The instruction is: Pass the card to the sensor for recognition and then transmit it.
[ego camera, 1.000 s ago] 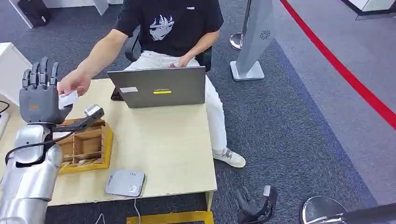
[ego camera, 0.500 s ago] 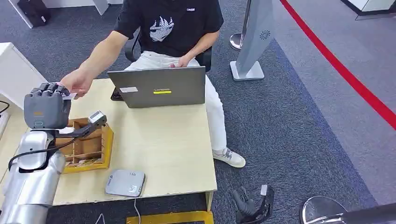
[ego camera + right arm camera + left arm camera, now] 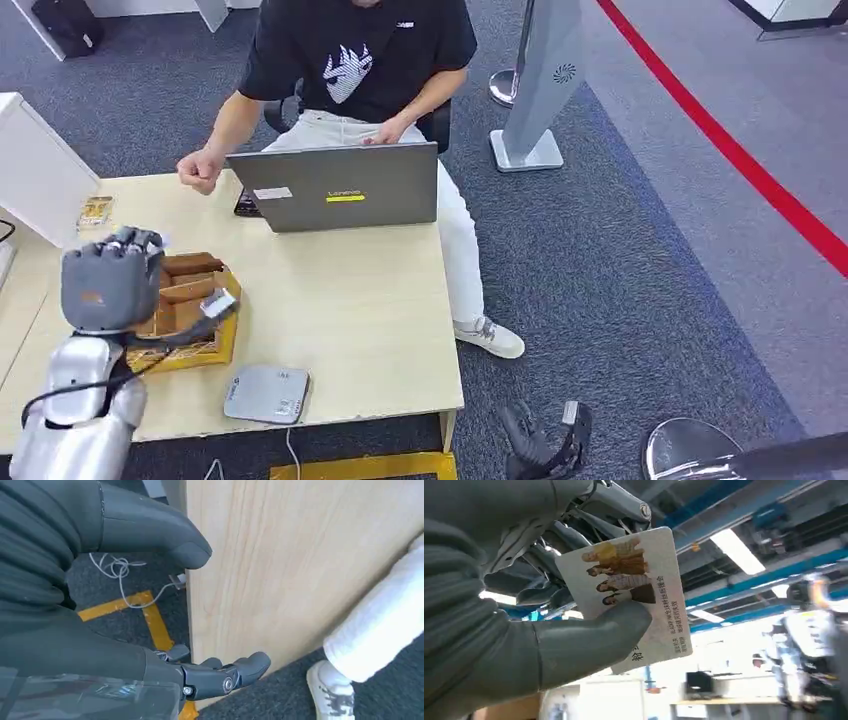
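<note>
My left hand is raised over the wooden organiser, fingers curled around a white card. In the left wrist view the card, printed with small figures and text, is pinched between my thumb and fingers. A flat grey sensor pad lies near the table's front edge, to the right of that hand. My right hand hangs low beside the table, and in the right wrist view its fingers are apart and hold nothing.
A person sits behind a grey laptop at the far side of the wooden table, one fist resting by the laptop. A yellow-edged wooden organiser stands under my left hand. A white box is at the left.
The person handed the card to my left hand and drew their arm back to the laptop. My left hand closed on the card and came down towards me.
</note>
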